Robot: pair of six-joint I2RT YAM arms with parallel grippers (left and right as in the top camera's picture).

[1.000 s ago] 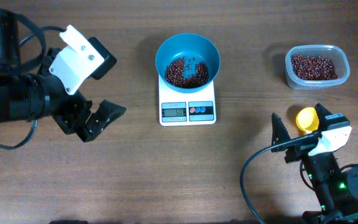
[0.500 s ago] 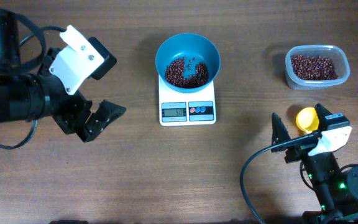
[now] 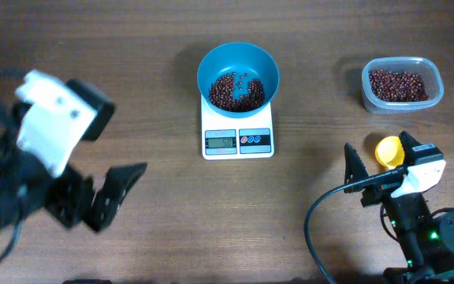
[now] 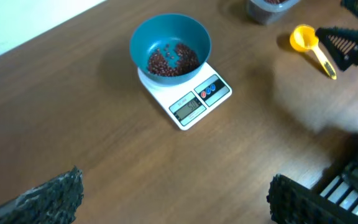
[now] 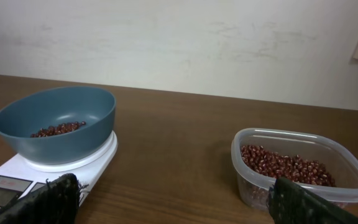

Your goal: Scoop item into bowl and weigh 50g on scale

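The blue bowl (image 3: pixel 237 67) stands on the white scale (image 3: pixel 237 136) at the table's middle back and holds a layer of red-brown beans (image 3: pixel 235 92). The scale's display is lit. My left gripper (image 3: pixel 101 197) is open and empty at the front left, well away from the scale. In its wrist view (image 4: pixel 176 199) the bowl (image 4: pixel 170 37) and scale (image 4: pixel 197 99) lie far ahead. My right gripper (image 3: pixel 378 163) is open and empty at the front right. In its wrist view (image 5: pixel 173 199) the bowl (image 5: pixel 55 127) sits to the left on the scale (image 5: pixel 86 163).
A clear plastic tub (image 3: pixel 401 84) of beans stands at the back right and also shows in the right wrist view (image 5: pixel 300 168). A yellow scoop (image 3: pixel 388 150) lies on the table between the right gripper's fingers and also shows in the left wrist view (image 4: pixel 306 40).
My left arm has swung down and to the left, toward the table's front edge and farther from the scale. The right arm, bowl, scale and scoop have not moved.
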